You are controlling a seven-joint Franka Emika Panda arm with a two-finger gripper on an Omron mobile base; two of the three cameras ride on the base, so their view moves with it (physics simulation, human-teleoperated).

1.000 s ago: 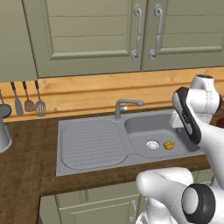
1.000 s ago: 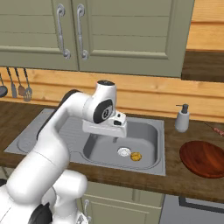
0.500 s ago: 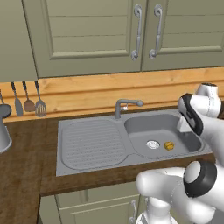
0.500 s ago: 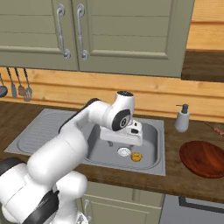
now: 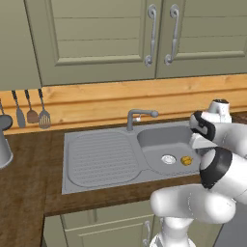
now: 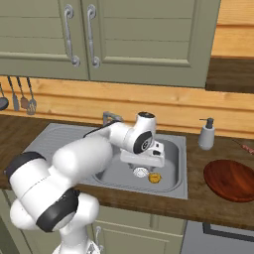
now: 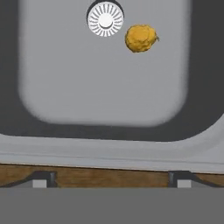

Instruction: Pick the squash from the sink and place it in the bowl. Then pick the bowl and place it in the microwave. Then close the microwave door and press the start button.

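Hand view: squash [image 7: 141, 38] lying just beside the drain ring [image 7: 105, 19] on the sink [image 7: 100, 96] floor; jaws spread wide, holding nothing, above the sink's near rim.

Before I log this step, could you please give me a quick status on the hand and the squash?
Hand open, empty, above the sink's front edge. Squash loose on basin floor beside drain ring. Nothing in the way.

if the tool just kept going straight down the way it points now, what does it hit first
Probably the bare steel floor of the sink, near its front wall. The tool stands open and looks down into the basin; the squash and drain ring lie farther along the view, off that line. Depth is hard to judge.
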